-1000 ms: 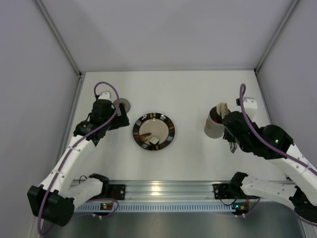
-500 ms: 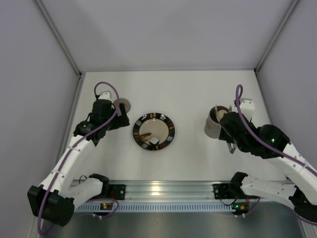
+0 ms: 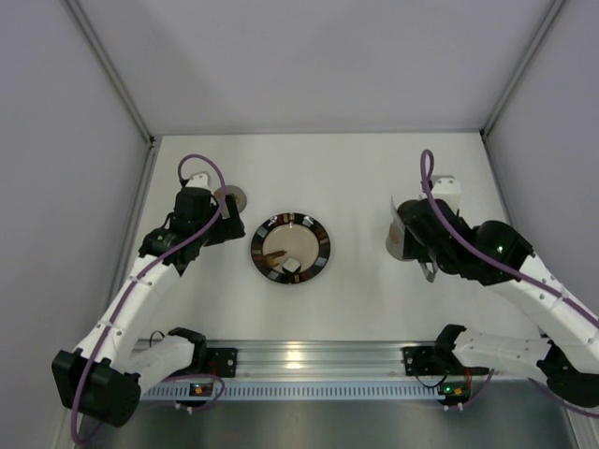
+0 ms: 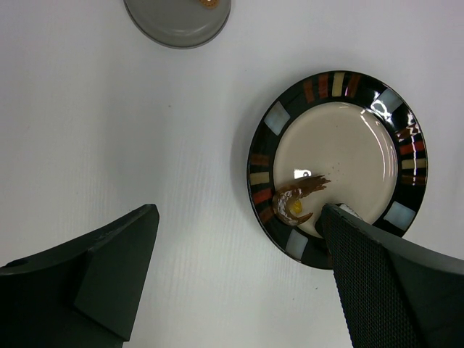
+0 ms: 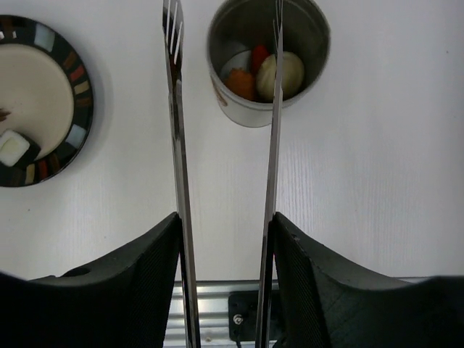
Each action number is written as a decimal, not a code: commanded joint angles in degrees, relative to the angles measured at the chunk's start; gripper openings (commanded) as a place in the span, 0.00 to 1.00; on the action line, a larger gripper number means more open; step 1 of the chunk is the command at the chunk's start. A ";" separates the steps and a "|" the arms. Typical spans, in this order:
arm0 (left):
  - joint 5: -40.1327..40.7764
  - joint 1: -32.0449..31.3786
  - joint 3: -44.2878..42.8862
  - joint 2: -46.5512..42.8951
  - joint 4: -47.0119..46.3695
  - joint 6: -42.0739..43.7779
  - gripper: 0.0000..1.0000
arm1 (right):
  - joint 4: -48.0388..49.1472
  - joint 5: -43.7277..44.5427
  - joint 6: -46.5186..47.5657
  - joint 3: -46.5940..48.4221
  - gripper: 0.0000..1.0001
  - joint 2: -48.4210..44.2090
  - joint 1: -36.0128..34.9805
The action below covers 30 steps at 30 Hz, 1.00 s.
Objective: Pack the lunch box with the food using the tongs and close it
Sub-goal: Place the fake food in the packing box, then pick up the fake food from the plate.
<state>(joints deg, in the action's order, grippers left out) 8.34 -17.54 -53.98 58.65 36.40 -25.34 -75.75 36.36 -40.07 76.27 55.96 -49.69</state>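
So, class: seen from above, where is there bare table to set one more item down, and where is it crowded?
Free: the table between the plate and the lunch box, and the far strip behind both. Crowded: the lid beside the left arm, and the lunch box under the tongs.

Table [image 3: 356, 168]: white, matte surface — walls on three sides.
Middle: round plate [image 3: 324, 245], dark rim with coloured blocks, cream centre.
Left, farther back: grey round lid [image 4: 177, 22], lying flat, apart from the plate.
Right: grey lunch box [image 5: 250, 114], upright, uncovered — well apart from the plate.
Near edge: metal rail [image 3: 309, 360].
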 commanded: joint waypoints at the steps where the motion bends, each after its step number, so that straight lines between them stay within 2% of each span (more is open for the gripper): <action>1: 0.27 0.31 0.19 0.06 -2.74 0.65 0.99 | 7.61 -5.93 7.62 5.03 0.50 4.32 0.56; 8: 1.33 0.31 0.10 -0.21 -2.30 0.82 0.99 | 17.64 -14.29 11.86 7.32 0.49 13.46 -3.30; 14: 1.51 0.31 0.01 0.15 -2.30 0.82 0.99 | 27.56 -22.99 12.48 2.57 0.49 18.74 -7.08; 30: 1.51 0.31 0.10 0.41 -2.21 0.82 0.99 | 34.35 -28.98 12.39 -1.91 0.54 28.50 -12.18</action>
<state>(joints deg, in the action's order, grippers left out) 8.86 -17.54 -53.95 59.13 36.42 -25.34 -46.39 8.69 -28.03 74.43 84.07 -60.53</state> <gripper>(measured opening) 0.990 0.533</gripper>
